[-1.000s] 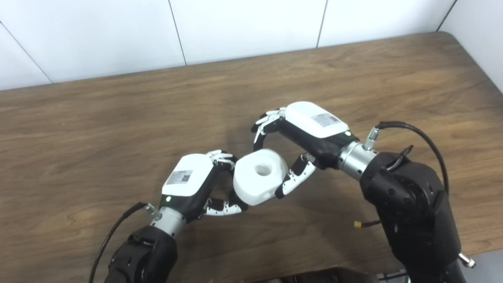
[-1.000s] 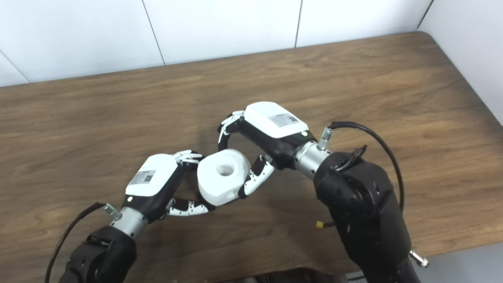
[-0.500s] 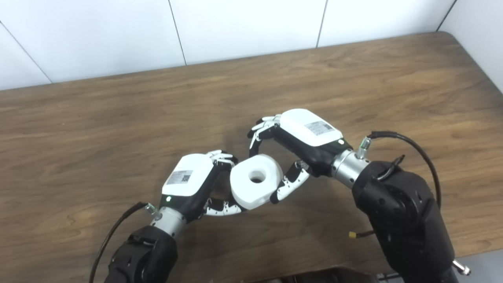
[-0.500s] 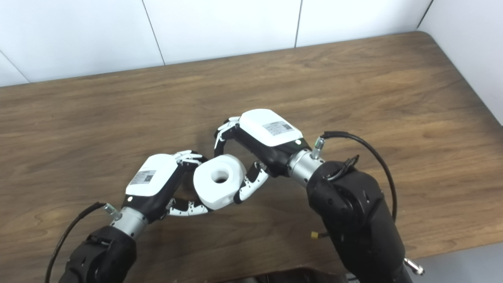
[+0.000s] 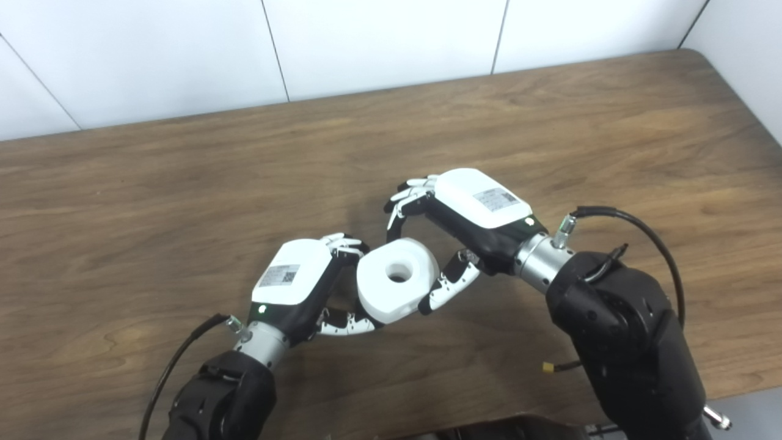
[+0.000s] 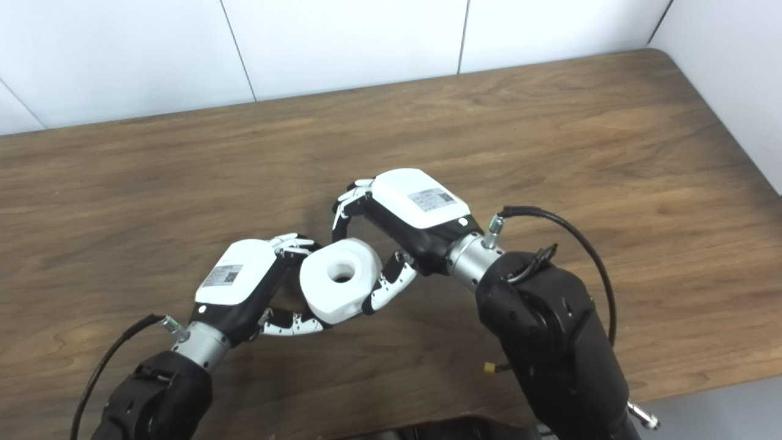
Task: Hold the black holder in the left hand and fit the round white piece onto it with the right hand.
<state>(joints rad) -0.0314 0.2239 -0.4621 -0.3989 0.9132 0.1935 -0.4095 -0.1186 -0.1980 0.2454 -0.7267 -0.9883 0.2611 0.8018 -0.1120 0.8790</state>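
Curling its fingers toward a hidden black holder, the left hand (image 5: 297, 282) meets the smooth round white piece (image 5: 397, 278), pinched between the right hand's (image 5: 465, 221) thumb and fingers above the wood-grain table (image 5: 153, 201).

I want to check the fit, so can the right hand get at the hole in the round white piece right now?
Probably not without letting go: the right hand grips the round white piece by its sides. The hole faces up uncovered, though the left hand crowds one side.

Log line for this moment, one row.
left hand: part open, holder hidden | right hand: part open on round white piece | piece between both hands, above table
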